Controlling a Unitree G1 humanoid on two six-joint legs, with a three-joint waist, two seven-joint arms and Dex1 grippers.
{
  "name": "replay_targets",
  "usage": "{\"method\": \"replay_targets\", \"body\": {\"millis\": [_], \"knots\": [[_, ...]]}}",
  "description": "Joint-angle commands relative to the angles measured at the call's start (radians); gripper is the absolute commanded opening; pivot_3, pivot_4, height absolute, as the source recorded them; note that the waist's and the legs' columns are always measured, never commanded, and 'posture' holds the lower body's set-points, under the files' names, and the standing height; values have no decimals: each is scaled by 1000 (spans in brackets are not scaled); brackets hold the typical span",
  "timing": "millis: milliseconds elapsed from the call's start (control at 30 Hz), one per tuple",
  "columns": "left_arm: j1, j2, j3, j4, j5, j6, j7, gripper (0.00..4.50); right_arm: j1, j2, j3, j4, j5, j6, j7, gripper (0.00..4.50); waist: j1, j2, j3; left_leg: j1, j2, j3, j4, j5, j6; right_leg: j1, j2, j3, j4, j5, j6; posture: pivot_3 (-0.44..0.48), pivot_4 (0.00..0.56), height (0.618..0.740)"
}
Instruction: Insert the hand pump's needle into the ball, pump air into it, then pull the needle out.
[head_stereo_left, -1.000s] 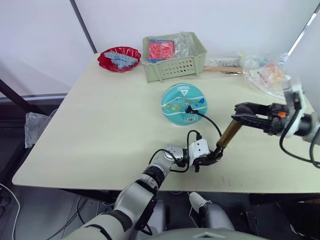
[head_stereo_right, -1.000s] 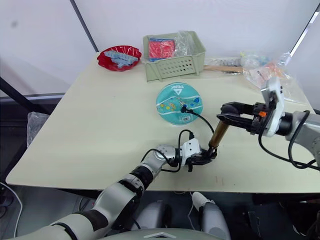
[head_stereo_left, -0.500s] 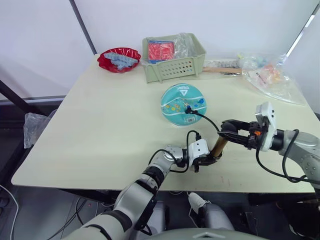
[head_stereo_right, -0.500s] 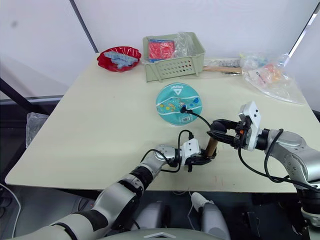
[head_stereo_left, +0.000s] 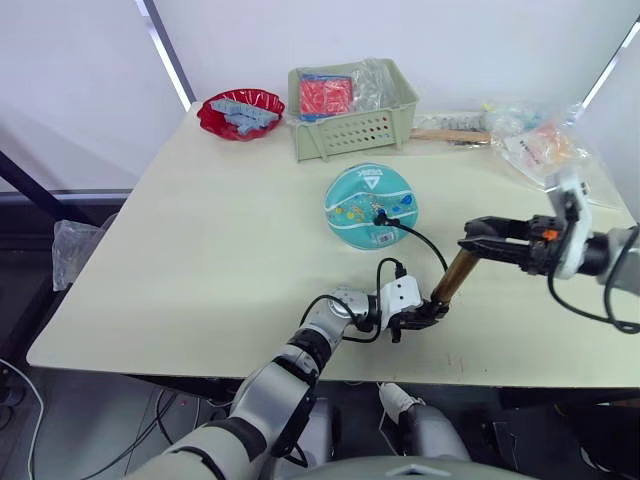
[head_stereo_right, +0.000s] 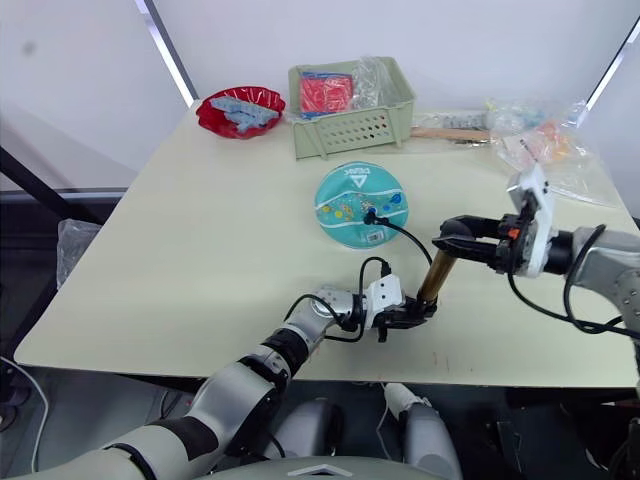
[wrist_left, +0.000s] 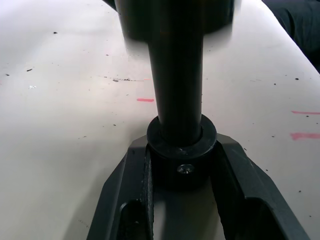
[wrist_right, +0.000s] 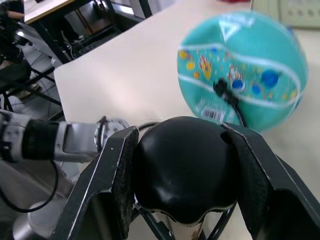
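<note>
The teal ball (head_stereo_left: 372, 205) rests mid-table, with the needle's black fitting (head_stereo_left: 383, 213) stuck in its near side. From there the thin black hose (head_stereo_left: 425, 245) loops down to the hand pump (head_stereo_left: 453, 277), which stands tilted on the table. My left gripper (head_stereo_left: 428, 313) is shut on the pump's black bottom cap (wrist_left: 182, 160). My right gripper (head_stereo_left: 478, 242) is shut on the black handle (wrist_right: 180, 167) at the top, raised above the gold barrel. In the right wrist view the ball (wrist_right: 240, 70) lies beyond the handle. The needle's metal pin is hidden.
At the back of the table stand a green basket (head_stereo_left: 350, 120) holding red and clear packets and a red bowl (head_stereo_left: 240, 112). Crinkled plastic bags (head_stereo_left: 545, 145) and a wooden-handled tool (head_stereo_left: 445, 135) lie back right. The table's front edge runs just below my left gripper.
My right gripper pushed the handle down toward the left gripper half a second ago and has since pulled it back up. The left gripper and ball stayed put.
</note>
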Motion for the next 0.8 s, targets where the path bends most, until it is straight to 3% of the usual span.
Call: {"method": "replay_targets", "body": {"millis": [33,233,567,800], "knots": [[48,29,-34,84,60,50,1,1123,-60,-56,-115,-26,69,31,2,2076,0,0,0,0,0,0,0,0,0,0,0,0,0,0,0,0,150,738],[47,27,-36,87,62,50,2,1123,-170,-152,-182,16,138,86,3,2076,0,2,2,-1,0,-1,0,0,0,0,-2,2,-1,0,0,0,150,738],[44,29,-37,91,64,49,0,1123,-219,-196,-198,48,185,126,-13,2076,-1,2,2,-2,0,-1,-1,0,0,-1,-4,3,-2,0,0,0,150,738],[44,30,-35,90,62,49,0,1123,-74,-150,-132,-2,110,79,-2,2076,-3,0,1,-2,0,-1,-2,0,0,-1,-6,2,-4,0,0,0,150,738]]}}
